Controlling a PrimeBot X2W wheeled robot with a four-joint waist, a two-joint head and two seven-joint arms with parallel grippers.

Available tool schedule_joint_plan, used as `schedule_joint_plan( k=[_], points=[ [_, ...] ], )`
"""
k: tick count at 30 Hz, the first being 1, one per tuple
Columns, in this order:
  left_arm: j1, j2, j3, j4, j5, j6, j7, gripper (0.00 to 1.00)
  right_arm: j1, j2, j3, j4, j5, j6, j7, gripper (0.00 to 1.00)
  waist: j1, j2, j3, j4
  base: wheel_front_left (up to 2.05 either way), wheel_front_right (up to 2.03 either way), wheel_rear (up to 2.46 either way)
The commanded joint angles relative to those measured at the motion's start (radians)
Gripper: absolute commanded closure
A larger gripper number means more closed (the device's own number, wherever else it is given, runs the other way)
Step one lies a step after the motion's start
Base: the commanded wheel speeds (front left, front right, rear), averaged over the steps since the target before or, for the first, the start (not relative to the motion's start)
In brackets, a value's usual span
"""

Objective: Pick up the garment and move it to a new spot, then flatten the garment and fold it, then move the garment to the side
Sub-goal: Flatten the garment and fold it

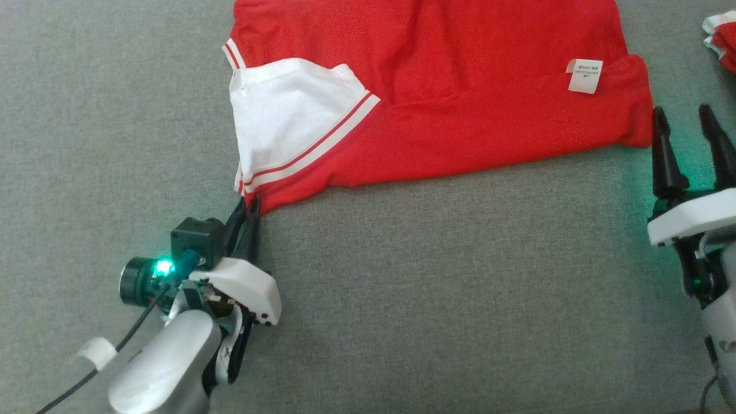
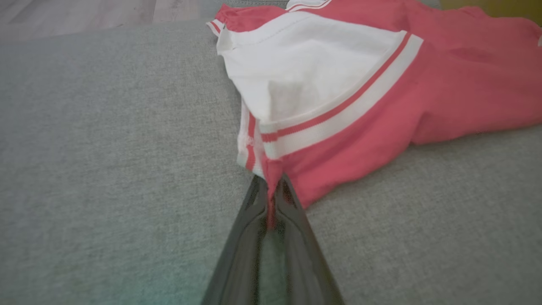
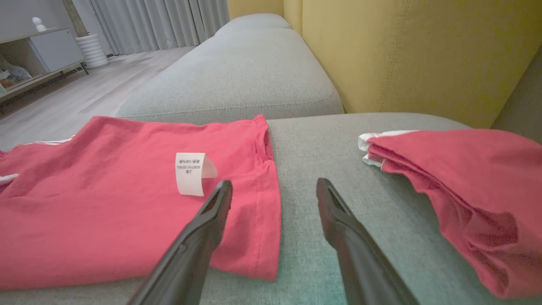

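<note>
The garment is a red shirt with a white, red-striped sleeve and a white care label, spread on the grey cushion. My left gripper is shut on the garment's near left corner; in the left wrist view a pinch of red cloth sits between the closed fingers. My right gripper stands open just off the garment's right edge. In the right wrist view its left finger lies over the red hem and the right one is over bare cushion.
A second red garment lies folded at the right, seen at the head view's top right corner. Behind is the yellow sofa back. Grey cushion stretches toward me. A wood floor and cabinet lie beyond.
</note>
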Motion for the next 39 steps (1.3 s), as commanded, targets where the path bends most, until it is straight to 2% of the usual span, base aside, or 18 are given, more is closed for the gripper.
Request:
schedule_joint_plan(
  k=[1,9,15,16,18,20,22,23,31,39],
  points=[
    [-0.005,0.039,0.025,-0.026,-0.011,-0.001,0.005,1.00,0.014,-0.011,0.020,-0.005,0.014,-0.001,-0.010,0.00,0.0000,-0.0001,-0.007,0.002,0.00,0.00,0.00],
    [0.013,0.099,0.039,-0.123,0.004,0.030,0.016,1.00,-0.037,-0.023,0.074,0.115,0.109,-0.001,0.052,0.00,0.0000,-0.0001,-0.030,0.012,0.00,0.00,0.00],
    [0.028,0.126,0.041,-0.170,0.009,0.045,0.026,1.00,-0.070,-0.027,0.160,0.178,0.188,-0.001,0.141,0.00,0.0000,-0.0001,-0.039,0.019,0.00,0.00,0.00],
    [0.031,0.129,0.041,-0.175,0.009,0.045,0.026,1.00,-0.074,-0.030,0.175,0.180,0.201,-0.001,0.151,0.09,0.0000,-0.0001,-0.040,0.019,0.00,0.00,0.00],
    [0.035,0.134,0.041,-0.183,0.010,0.046,0.024,1.00,-0.081,-0.037,0.201,0.184,0.225,-0.001,0.159,0.41,0.0000,-0.0001,-0.042,0.020,0.00,0.00,0.00],
    [0.038,0.139,0.038,-0.189,0.011,0.046,0.024,1.00,-0.090,-0.044,0.223,0.192,0.241,-0.001,0.160,0.58,0.0000,-0.0001,-0.044,0.021,0.00,0.00,0.00],
    [0.041,0.142,0.036,-0.194,0.012,0.044,0.022,1.00,-0.098,-0.052,0.250,0.200,0.254,-0.001,0.165,0.94,0.0000,-0.0001,-0.047,0.021,0.00,0.00,0.00],
    [0.041,0.144,0.035,-0.196,0.012,0.043,0.022,1.00,-0.102,-0.056,0.263,0.202,0.262,-0.001,0.167,1.00,0.0000,-0.0001,-0.048,0.021,0.00,0.00,0.00],
    [0.048,0.158,0.032,-0.209,0.016,0.038,0.011,1.00,-0.099,-0.111,0.334,0.193,0.317,-0.001,0.153,1.00,0.0000,-0.0001,-0.068,0.020,0.00,0.00,0.00],
    [0.140,0.182,0.016,-0.292,0.001,0.042,-0.011,1.00,-0.001,-0.223,0.396,0.111,0.372,-0.001,0.120,1.00,0.0000,-0.0001,-0.114,0.012,0.00,0.00,0.00]
  ],
)
